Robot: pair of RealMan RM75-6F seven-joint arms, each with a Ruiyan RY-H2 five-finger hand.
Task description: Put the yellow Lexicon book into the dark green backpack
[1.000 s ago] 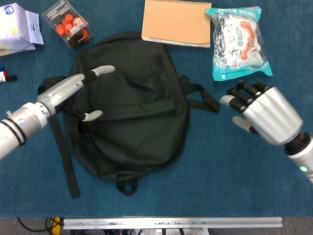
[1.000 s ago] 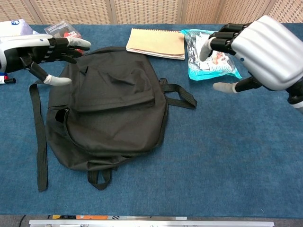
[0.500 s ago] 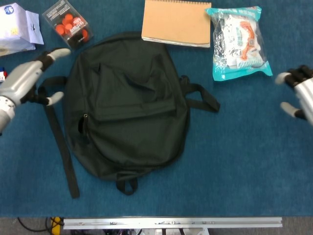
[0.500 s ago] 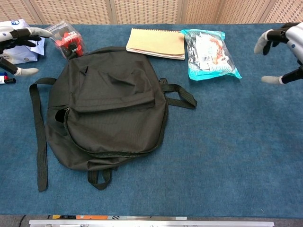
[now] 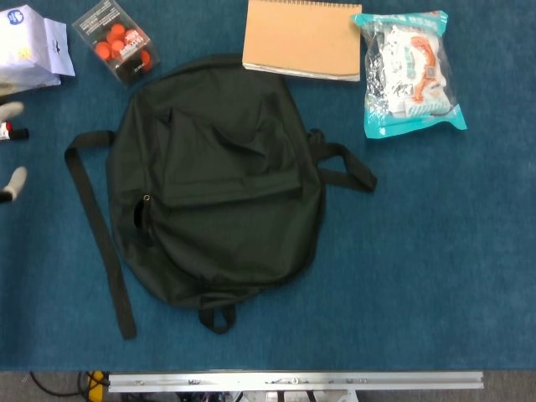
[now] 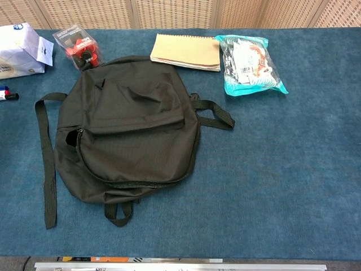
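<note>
Blue surface point(image 5: 435, 276) fills the picture, and on it the dark green backpack point(image 5: 222, 180) lies flat, closed as far as one can tell, with only a small gap showing at its left side near the zipper pull, straps trailing left and right. Just beyond its top edge sits the yellow Lexicon book point(image 5: 303, 39), spiral edge away from the robot, untouched and apart from the bag. To the right of the book there's a teal plastic pouch point(image 5: 410, 71), sealed, with white and orange items packed inside. Far left corner: a white bag point(image 5: 29, 50), contents hidden, and beside it a clear box of orange balls point(image 5: 117, 43). Smallest of all, the left robot hand point(image 5: 10, 146) — only two pale fingertips poke in at the left edge of the head view, apart from each other, a marker on the table visible between them, so whether it is spread or curled I cannot tell. The right robot hand shows in neither view. The step in hand looks like the hands drawing back from the bag: the bag still needs opening, then the book needs a grasp by its near edge.
</note>
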